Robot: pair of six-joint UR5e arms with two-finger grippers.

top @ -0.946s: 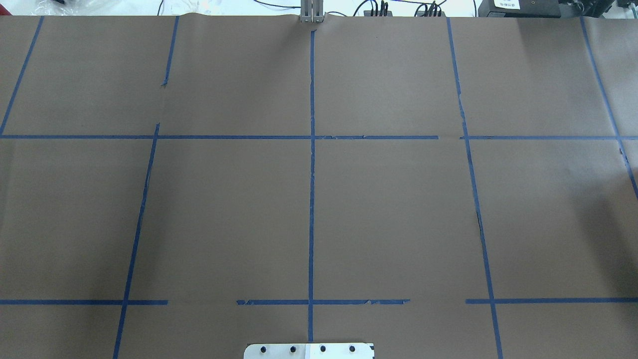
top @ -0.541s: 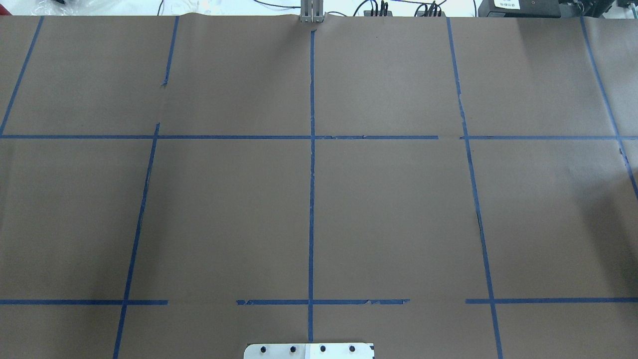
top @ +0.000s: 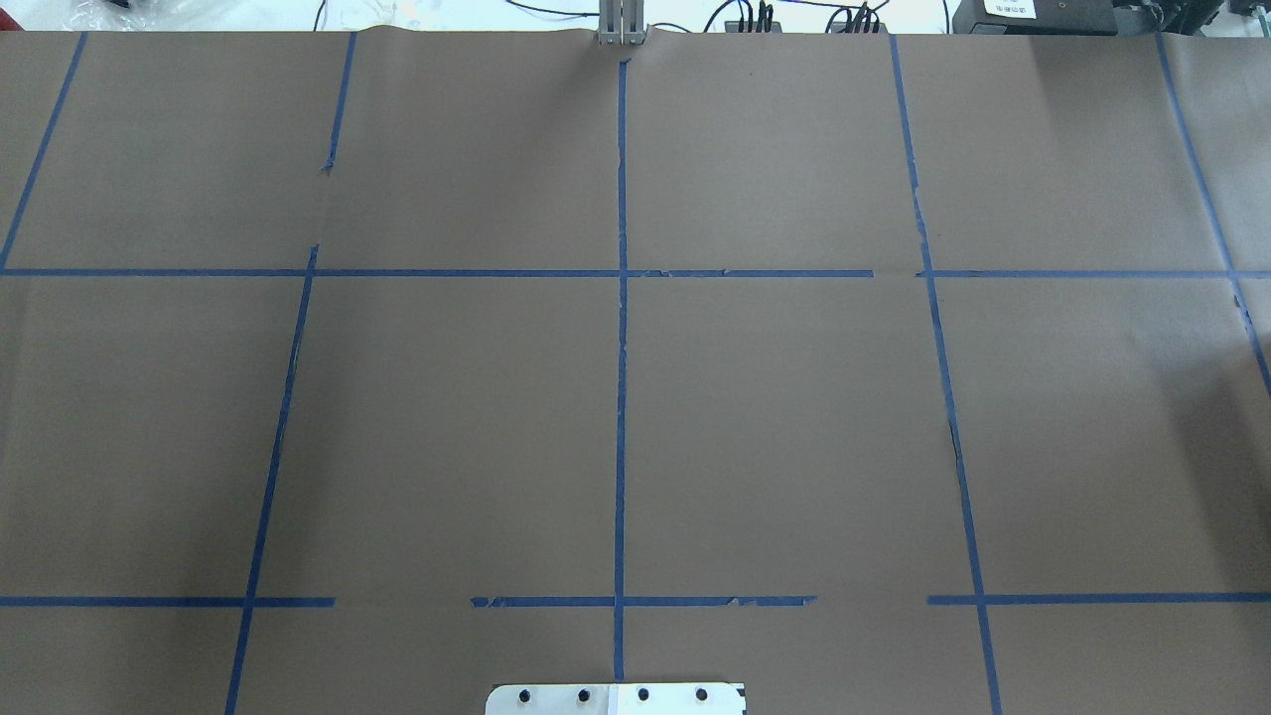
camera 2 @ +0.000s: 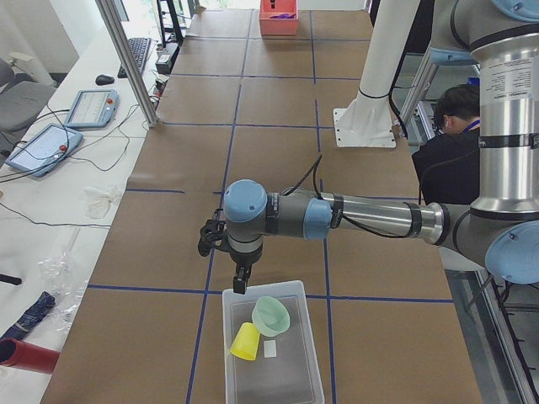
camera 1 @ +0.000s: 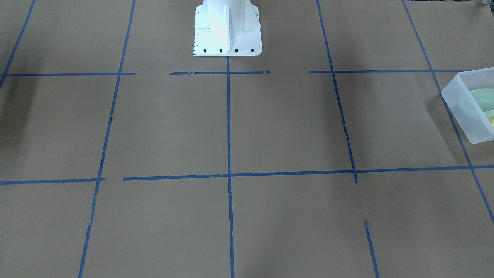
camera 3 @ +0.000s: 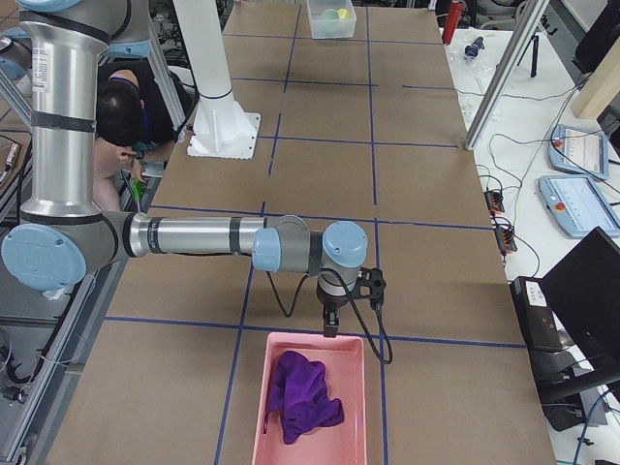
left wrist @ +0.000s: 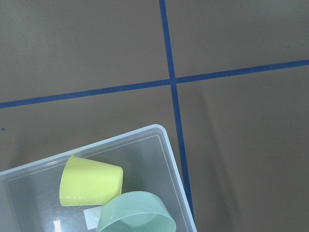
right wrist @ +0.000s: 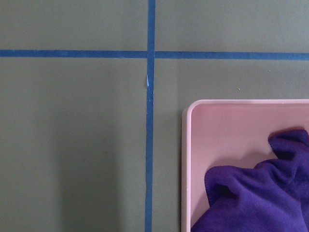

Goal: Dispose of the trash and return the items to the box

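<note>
The yellow cup [camera 2: 245, 342] lies on its side in the frosted box [camera 2: 278, 379], next to the mint-green bowl [camera 2: 271, 316]. My left gripper [camera 2: 241, 282] hangs just above the box's far rim, and I cannot tell whether it is open or shut. The left wrist view shows the cup [left wrist: 91, 181], the bowl [left wrist: 136, 212] and the box corner [left wrist: 164, 145], but no fingers. The front view shows the box [camera 1: 459, 104] at its right edge. My right gripper [camera 3: 330, 325] hangs over the pink tray's near rim, and I cannot tell its state.
A pink tray [camera 3: 260, 417] holds a purple cloth [camera 3: 302, 395] at the table's right end; both show in the right wrist view, the tray [right wrist: 186, 169] and the cloth [right wrist: 256, 198]. The robot's white base [camera 1: 227, 34] stands mid-table. A person sits behind the robot.
</note>
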